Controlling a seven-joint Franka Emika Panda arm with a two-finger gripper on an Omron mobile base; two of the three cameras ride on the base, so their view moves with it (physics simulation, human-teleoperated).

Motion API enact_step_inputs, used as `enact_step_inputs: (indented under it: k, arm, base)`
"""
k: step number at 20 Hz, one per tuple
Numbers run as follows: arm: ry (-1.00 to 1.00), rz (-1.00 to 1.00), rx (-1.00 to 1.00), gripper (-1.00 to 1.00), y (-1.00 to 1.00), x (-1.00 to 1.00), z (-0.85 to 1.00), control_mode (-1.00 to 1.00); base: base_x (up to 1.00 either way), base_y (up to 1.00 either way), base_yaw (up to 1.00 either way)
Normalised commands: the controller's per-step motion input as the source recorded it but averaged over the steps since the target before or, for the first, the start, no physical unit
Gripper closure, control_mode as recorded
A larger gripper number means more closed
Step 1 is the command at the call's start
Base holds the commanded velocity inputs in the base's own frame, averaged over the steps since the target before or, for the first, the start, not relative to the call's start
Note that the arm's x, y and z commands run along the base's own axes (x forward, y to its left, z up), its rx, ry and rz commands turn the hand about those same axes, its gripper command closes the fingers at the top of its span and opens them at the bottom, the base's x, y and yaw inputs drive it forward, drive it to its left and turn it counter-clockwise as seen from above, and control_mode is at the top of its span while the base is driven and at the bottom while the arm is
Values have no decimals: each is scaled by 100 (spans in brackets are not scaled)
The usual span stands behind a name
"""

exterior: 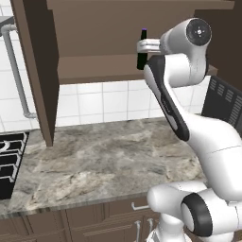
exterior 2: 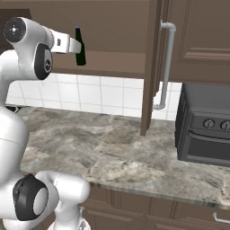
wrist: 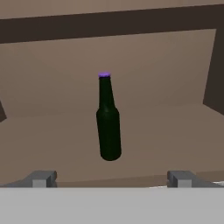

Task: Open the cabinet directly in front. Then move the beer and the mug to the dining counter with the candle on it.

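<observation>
The dark brown cabinet [exterior: 94,68] stands open, its doors swung out to either side. On its bare shelf [wrist: 170,131] the beer [wrist: 108,127] stands upright, a slim dark bottle with a purple cap, also seen in the base views [exterior: 141,53] [exterior 2: 80,49]. My gripper [wrist: 111,179] is raised to shelf height just in front of the beer, open, with nothing between its fingers; the bottle stands a little beyond the fingertips [wrist: 43,178], centred between them. The mug, the dining counter and the candle are out of view.
Below the cabinet runs a veined stone counter [exterior: 94,160] against a white tiled wall. A black stove [exterior: 9,160] sits at its left end, a black oven box [exterior 2: 202,130] at its right. The open doors [exterior: 35,71] [exterior 2: 152,67] with silver bar handles [exterior 2: 166,67] jut over the counter.
</observation>
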Motion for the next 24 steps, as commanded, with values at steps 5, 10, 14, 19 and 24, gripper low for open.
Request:
enact_step_inputs:
  k: [5,10,14,19,24]
  arm:
    - [0,0,0,-100,0,37,0,-100]
    - [0,0,0,-100,0,35,0,-100]
    - [0,0,0,-100,0,28,0,-100]
    - [0,0,0,-100,0,34,0,-100]
    - [0,0,0,-100,0,34,0,-100]
  base:
    - [0,0,0]
    - [0,0,0]
    - [0,0,0]
    - [0,0,0]
    - [0,0,0]
